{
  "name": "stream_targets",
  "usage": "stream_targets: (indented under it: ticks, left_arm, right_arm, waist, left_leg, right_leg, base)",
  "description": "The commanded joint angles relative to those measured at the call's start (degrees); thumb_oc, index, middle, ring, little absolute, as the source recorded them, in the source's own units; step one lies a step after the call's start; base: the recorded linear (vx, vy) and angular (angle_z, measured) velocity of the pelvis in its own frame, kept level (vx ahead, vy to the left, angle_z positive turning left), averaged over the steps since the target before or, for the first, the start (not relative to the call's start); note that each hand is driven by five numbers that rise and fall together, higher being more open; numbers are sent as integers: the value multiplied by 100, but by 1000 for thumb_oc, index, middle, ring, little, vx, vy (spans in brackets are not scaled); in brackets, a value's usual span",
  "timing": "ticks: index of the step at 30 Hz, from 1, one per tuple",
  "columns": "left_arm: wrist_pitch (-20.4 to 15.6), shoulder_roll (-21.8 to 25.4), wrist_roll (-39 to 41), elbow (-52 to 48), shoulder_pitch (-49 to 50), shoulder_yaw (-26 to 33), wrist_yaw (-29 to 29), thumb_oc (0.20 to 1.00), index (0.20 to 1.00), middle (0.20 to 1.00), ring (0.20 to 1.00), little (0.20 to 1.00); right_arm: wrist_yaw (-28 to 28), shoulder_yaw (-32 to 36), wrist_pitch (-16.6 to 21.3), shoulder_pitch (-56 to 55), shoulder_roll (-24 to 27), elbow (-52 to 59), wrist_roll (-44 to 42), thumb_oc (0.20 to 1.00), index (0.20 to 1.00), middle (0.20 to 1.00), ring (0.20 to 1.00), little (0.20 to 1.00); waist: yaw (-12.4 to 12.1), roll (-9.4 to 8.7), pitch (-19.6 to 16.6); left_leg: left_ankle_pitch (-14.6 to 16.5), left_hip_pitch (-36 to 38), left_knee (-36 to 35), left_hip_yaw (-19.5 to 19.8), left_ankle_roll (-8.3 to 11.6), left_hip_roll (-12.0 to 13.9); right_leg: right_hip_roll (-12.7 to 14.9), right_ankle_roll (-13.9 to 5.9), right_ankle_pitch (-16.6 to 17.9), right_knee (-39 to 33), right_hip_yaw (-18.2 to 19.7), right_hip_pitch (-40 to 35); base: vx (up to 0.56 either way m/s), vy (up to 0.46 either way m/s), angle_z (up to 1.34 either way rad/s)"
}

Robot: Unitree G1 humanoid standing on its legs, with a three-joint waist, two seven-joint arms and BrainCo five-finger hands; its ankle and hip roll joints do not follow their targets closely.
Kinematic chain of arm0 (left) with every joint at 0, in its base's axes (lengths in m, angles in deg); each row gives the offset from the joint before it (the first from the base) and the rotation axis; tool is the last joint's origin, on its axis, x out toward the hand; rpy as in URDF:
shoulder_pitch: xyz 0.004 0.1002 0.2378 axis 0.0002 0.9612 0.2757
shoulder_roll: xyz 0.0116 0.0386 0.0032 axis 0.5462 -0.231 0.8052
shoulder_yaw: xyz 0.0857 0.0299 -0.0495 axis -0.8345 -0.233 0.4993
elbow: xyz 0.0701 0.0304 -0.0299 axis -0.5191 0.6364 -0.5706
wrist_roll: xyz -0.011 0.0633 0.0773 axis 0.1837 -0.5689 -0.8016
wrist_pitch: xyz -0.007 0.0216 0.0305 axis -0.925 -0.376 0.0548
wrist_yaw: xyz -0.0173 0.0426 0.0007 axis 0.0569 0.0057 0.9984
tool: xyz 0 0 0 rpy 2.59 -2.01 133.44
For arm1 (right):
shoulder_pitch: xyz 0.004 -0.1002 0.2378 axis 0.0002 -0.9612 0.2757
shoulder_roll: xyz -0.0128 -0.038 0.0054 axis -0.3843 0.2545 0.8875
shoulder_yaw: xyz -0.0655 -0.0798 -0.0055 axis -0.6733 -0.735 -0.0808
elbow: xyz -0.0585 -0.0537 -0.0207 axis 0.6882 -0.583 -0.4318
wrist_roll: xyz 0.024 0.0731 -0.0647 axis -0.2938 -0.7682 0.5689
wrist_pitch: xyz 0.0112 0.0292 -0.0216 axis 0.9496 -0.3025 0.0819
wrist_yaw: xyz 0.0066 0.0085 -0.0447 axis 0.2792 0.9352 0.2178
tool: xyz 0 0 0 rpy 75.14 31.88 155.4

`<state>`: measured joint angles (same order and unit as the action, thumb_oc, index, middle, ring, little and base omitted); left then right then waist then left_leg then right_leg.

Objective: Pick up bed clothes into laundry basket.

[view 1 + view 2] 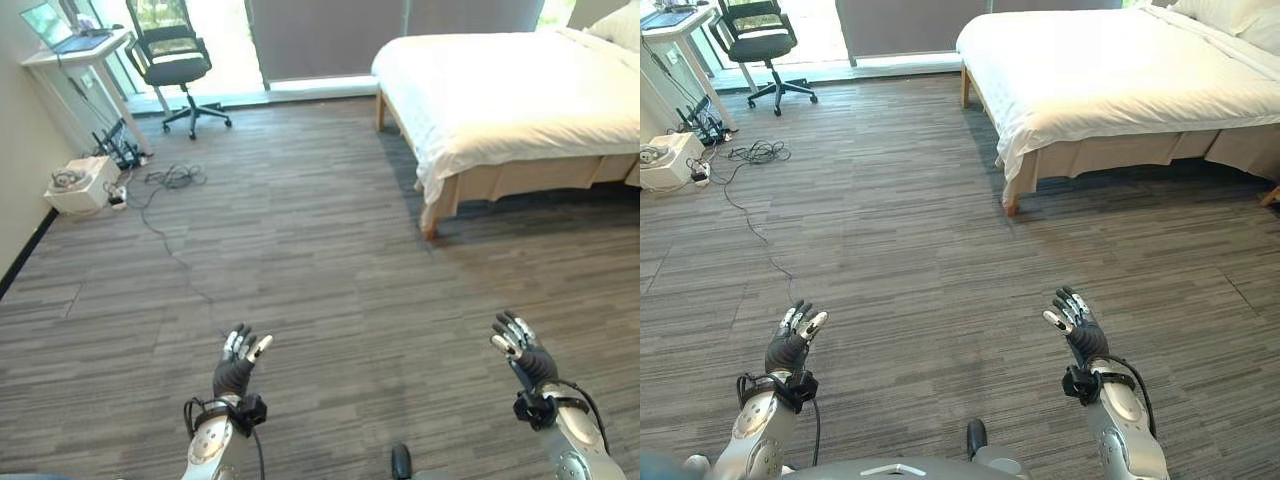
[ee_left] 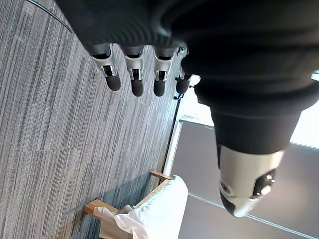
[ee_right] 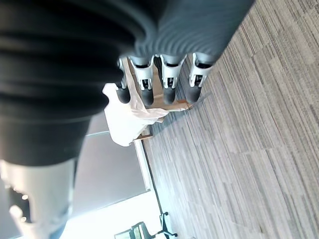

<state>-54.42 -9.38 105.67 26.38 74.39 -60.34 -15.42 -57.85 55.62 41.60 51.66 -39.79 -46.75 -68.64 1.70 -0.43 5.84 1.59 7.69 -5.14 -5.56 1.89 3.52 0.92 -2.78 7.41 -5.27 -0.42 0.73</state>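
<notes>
Left hand (image 1: 238,368) and right hand (image 1: 524,352) empty (fingers relaxed); one bed (image 1: 520,95); one chair (image 1: 172,62).

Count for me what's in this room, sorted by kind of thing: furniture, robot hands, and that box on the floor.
Beds: 1, the bed
Chairs: 1, the office chair
Desks: 1, the desk
Boxes: 1, the white box
Hands: 2, the left hand and the right hand, both open
Total: 6

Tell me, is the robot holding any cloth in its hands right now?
No. The left hand and right hand hang open and empty above the floor.
</notes>
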Motion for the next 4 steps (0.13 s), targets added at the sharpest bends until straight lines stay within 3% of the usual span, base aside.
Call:
stream_targets:
  ticks: [1, 4]
  left_arm:
    - [-272, 414, -133, -263, -75, 137, 11, 1000, 1000, 1000, 1000, 1000]
    - [-287, 398, -116, -268, -55, 135, 40, 1000, 1000, 1000, 1000, 1000]
  right_arm:
    - [1, -83, 226, 93, 117, 141, 222, 1000, 1000, 1000, 1000, 1000]
    - [-24, -138, 233, 116, 108, 123, 211, 1000, 1000, 1000, 1000, 1000]
  waist:
    - [91, -80, -68]
    - [82, -84, -81]
  left_leg:
    - [-101, -331, 81, 574, -29, -128]
    - [-99, -313, 72, 573, -29, -132]
  right_leg:
    - [341, -300, -597, 678, -70, 198]
    - [346, -298, -587, 655, -69, 172]
  base:
    - [0, 0, 0]
    - [-6, 0, -4]
